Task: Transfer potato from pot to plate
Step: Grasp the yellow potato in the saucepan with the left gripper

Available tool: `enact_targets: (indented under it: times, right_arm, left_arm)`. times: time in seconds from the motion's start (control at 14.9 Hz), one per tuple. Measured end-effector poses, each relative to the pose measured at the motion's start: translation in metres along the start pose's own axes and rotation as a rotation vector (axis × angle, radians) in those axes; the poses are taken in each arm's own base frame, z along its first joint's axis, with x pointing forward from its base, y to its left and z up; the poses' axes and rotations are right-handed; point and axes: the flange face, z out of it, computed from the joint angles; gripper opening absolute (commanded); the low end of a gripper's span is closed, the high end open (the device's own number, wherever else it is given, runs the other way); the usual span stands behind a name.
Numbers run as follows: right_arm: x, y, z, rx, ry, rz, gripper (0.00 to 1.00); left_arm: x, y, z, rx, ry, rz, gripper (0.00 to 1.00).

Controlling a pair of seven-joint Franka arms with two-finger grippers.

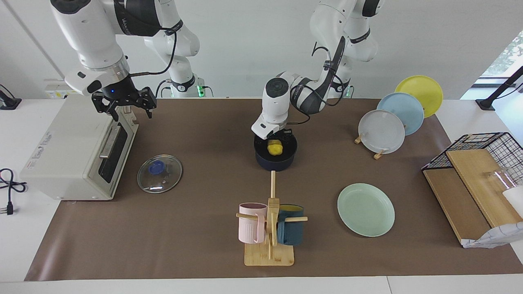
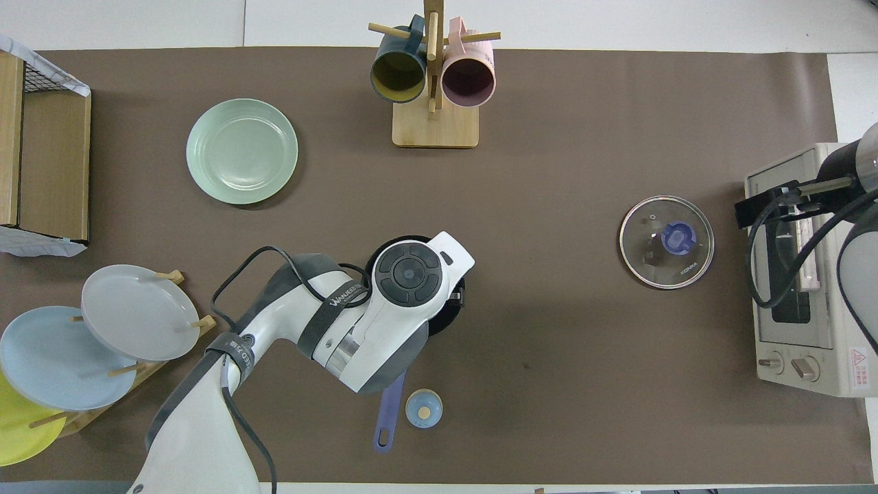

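Left claw point(image 1: 278, 141): centre of the facing frame, lowered into the mouth of the pot point(image 1: 276, 163), directly over the potato point(image 1: 275, 148). Whether its fingers are spread or pinched on the potato cannot be told; the wrist housing hides them, and in the overhead frame the arm covers the pot's opening entirely.

Potato: yellow lump inside the pot, just under the claw, long axis roughly across the facing frame. Appears not yet lifted clear of the rim.

Pot: dark blue, mid-desk; its handle point(image 2: 388, 420) shows at lower centre of the overhead frame, pointing toward the robots.

Plate point(image 1: 365, 209): mint-green, lower right of the facing frame, nothing on it, well apart from the pot. The coming carry runs from pot toward lower right; the left arm is the nearer one.

Right claw point(image 1: 124, 103): upper left of the facing frame, fingers spread, moving above the toaster oven point(image 1: 77, 153).

Glass lid point(image 1: 159, 173): on the desk point(image 1: 196, 237) beside the oven.
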Motion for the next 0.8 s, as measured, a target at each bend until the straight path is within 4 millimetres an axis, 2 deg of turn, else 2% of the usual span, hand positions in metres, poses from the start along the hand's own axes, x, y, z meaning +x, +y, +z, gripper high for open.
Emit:
enact_targets:
  times: [0.07,0.2,0.27,0.6,0.8]
  right_arm:
    - [-0.005,0.005,-0.002,0.001,-0.009,0.011,1.0]
    - [-0.01,0.022,-0.002,0.006,-0.019,0.042,1.0]
    - [-0.011,0.03,-0.001,0.008,-0.021,0.056,1.0]
    - [-0.013,0.035,0.007,0.012,-0.038,0.089,1.0]
    - [-0.02,0.04,-0.003,0.011,-0.019,0.114,1.0]
  left_arm:
    - [0.0,0.0,-0.001,-0.002,0.001,0.0,0.75]
    - [0.0,-0.001,-0.002,-0.002,0.002,-0.001,0.46]
    - [-0.001,-0.002,0.001,0.002,-0.002,-0.003,0.36]
    - [0.001,-0.006,0.0,0.002,0.0,-0.01,0.03]
    - [0.004,-0.008,-0.004,0.0,0.005,-0.017,0.0]
